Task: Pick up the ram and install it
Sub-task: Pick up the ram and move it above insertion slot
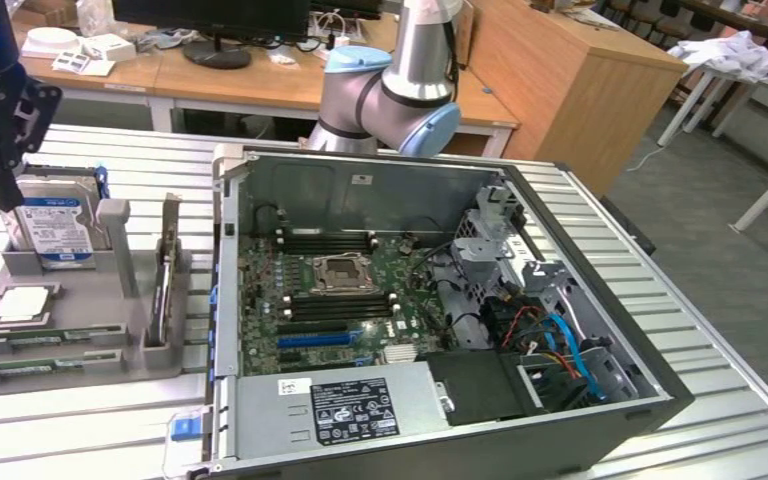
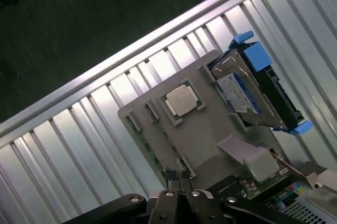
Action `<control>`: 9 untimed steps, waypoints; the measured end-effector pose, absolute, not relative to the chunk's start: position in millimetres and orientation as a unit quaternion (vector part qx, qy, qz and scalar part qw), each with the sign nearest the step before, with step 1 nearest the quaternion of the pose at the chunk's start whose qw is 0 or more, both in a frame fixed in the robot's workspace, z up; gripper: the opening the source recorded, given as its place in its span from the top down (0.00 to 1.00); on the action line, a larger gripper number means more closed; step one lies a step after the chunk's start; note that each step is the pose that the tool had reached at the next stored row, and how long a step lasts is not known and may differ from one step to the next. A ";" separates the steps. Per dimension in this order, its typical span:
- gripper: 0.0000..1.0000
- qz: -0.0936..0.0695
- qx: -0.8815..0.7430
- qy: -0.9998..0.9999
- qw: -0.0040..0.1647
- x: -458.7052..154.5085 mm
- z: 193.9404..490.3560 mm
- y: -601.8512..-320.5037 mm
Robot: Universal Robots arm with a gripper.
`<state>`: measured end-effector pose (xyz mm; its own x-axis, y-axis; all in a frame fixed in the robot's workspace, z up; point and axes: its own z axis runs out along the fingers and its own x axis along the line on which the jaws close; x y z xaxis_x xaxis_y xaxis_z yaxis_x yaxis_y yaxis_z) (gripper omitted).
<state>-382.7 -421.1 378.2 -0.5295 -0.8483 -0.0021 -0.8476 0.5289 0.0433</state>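
Two ram sticks (image 1: 53,338), thin and green, stand on edge in the front slots of a grey holder (image 1: 84,352) at the exterior view's left. My gripper (image 1: 1,192) hangs above the front of that holder, over the ram and well apart from the hard drive. In the wrist view the gripper (image 2: 177,177) has its fingers (image 2: 169,175) pressed together with nothing between them. A green edge of ram (image 2: 150,149) runs along the holder's rim, close to the fingertips. Empty black memory slots (image 1: 337,306) flank the CPU socket on the motherboard (image 1: 398,275) inside the open computer case.
A hard drive (image 1: 53,230) with blue rails stands upright in the holder, and a CPU chip (image 1: 24,305) lies in front of it. A card (image 1: 167,280) stands on edge beside the case wall (image 1: 224,300). Everything rests on a ribbed metal table (image 1: 77,430).
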 end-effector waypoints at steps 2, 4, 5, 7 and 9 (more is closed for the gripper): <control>0.89 -0.019 0.498 -0.867 0.010 -382.7 378.2 -421.1; 0.89 -0.019 0.512 -0.859 0.010 -382.7 378.2 -421.1; 0.89 -0.019 0.519 -0.855 0.010 -382.7 378.2 -421.1; 0.89 -0.019 0.533 -0.846 0.011 -382.7 378.2 -421.1; 0.89 -0.019 0.547 -0.837 0.011 -382.7 378.2 -421.1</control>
<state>-382.7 -421.1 378.2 -0.4023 -0.9155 -0.0021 -0.9147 0.4019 0.0433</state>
